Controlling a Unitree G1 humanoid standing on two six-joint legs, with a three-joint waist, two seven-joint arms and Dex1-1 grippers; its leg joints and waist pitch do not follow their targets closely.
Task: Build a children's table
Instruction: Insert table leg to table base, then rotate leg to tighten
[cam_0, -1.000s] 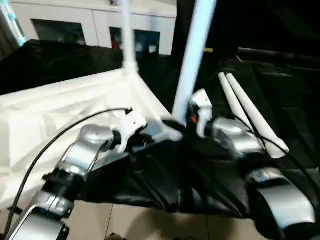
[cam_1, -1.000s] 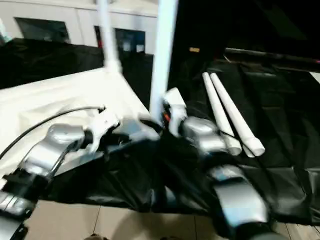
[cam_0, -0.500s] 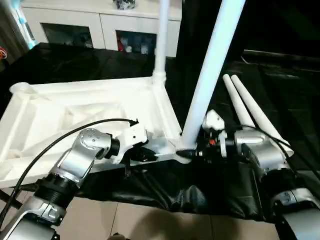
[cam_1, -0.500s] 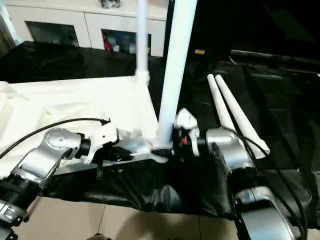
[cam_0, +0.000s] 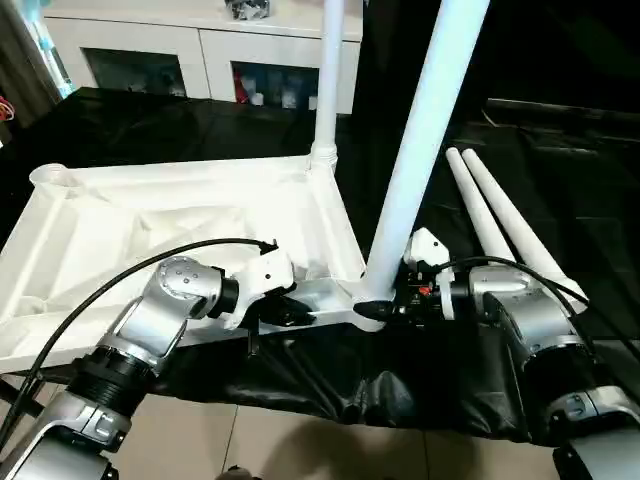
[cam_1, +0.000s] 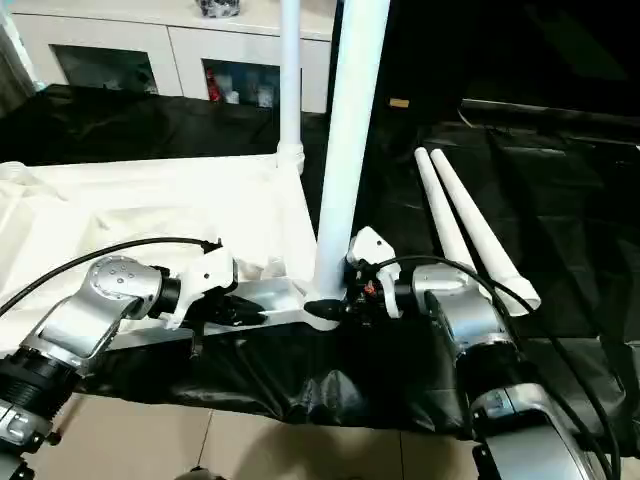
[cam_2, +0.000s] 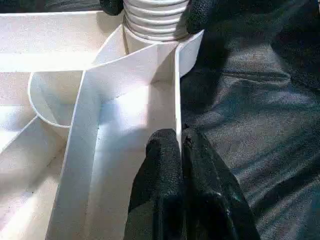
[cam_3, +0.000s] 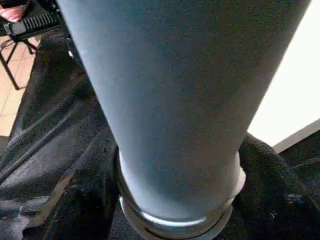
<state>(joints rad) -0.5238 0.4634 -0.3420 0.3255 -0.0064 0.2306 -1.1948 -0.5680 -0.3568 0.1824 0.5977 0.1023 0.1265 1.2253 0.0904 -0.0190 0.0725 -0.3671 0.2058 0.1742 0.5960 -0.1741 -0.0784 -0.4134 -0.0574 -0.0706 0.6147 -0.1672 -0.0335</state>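
The white tabletop (cam_0: 150, 215) lies upside down on black cloth, ribs up. One leg (cam_0: 327, 90) stands upright in the far right corner socket. A thicker-looking leg (cam_0: 425, 140) stands in the near right corner. My right gripper (cam_0: 375, 310) is at that leg's base, a black finger (cam_3: 75, 200) pressed on each side of its collar (cam_3: 175, 220). The left wrist view shows the same fingertips (cam_2: 200, 12) hugging the threaded base (cam_2: 155, 22). My left gripper (cam_2: 181, 137) is shut on the tabletop's thin near rim wall (cam_2: 176, 85), close to that corner.
Two loose legs (cam_0: 505, 230) lie side by side on the black cloth to the right. A white cabinet with glass doors (cam_0: 200, 50) stands behind. An empty corner socket (cam_0: 55, 178) sits at the far left. Tiled floor (cam_0: 280, 440) shows below the cloth's front edge.
The camera has swung and steadied. My right gripper's fingers have drawn in around the near leg's base. The left gripper stays clamped on the rim.
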